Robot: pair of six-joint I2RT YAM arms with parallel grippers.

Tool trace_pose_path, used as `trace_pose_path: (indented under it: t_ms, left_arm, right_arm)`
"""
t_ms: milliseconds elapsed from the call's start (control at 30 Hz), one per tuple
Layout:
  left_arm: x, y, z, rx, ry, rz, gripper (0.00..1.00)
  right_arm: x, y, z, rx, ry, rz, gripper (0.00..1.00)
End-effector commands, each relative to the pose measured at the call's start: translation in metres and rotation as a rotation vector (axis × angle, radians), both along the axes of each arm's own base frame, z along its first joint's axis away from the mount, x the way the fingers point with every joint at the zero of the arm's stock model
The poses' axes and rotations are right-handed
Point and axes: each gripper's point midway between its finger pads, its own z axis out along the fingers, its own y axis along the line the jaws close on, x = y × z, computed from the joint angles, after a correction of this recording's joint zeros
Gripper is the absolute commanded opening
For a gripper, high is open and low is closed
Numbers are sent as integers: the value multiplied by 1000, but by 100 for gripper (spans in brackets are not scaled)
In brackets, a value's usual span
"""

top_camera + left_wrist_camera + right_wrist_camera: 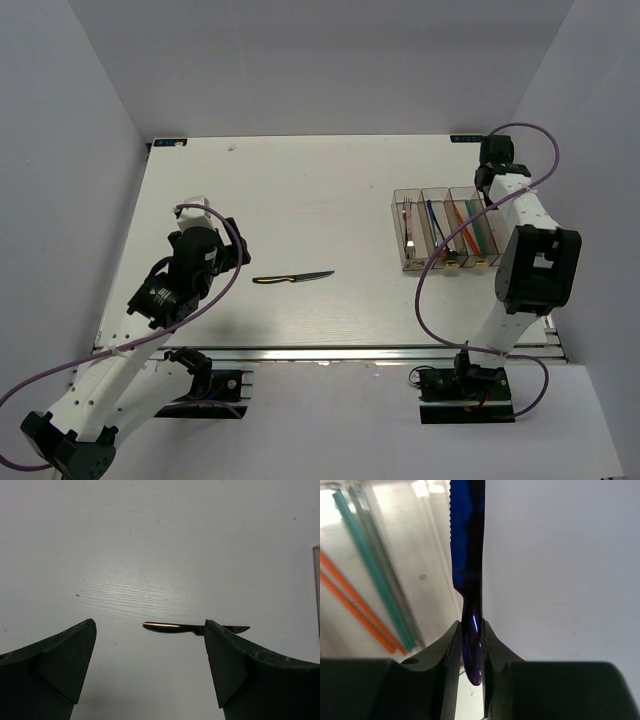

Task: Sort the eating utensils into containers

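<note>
The dark knife (292, 277) lies flat on the worktop (300, 200), near its middle and well left of the bins (398, 230). The left end effector (149, 630) hovers to the knife's left, spread wide and grasping nothing. Farther back on the right, the four joined bins hold a fork (408, 222) and teal and orange chopsticks (375, 570). Above their far right end, the right end effector (471, 630) is clenched on the blue knife (468, 540) by its handle.
</note>
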Motion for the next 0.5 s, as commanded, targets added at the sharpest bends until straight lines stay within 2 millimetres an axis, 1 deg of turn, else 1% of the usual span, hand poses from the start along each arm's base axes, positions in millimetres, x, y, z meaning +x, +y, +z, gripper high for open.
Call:
trace_pose_path:
  t_ms: [0, 67, 200, 267, 300, 400, 467]
  left_arm:
    - [1, -3, 2, -11, -15, -20, 98]
    - [0, -4, 2, -13, -13, -26, 98]
    - [0, -5, 2, -12, -15, -31, 98]
    - [-1, -6, 2, -11, -15, -34, 98]
    - [-1, -5, 3, -10, -17, -30, 98]
    - [-1, -5, 3, -9, -18, -27, 98]
    - [-2, -4, 4, -8, -22, -24, 98]
  right_arm:
    - [0, -15, 1, -37, -7, -14, 0]
    - [-2, -17, -4, -35, -7, -21, 0]
    - [-3, -14, -13, -4, 8, -16, 0]
    - [-3, -15, -14, -8, 9, -18, 0]
    - [-3, -17, -16, -10, 13, -23, 3]
    - [-4, -19, -24, -10, 35, -34, 8]
    - [-3, -15, -25, 15, 37, -27, 9]
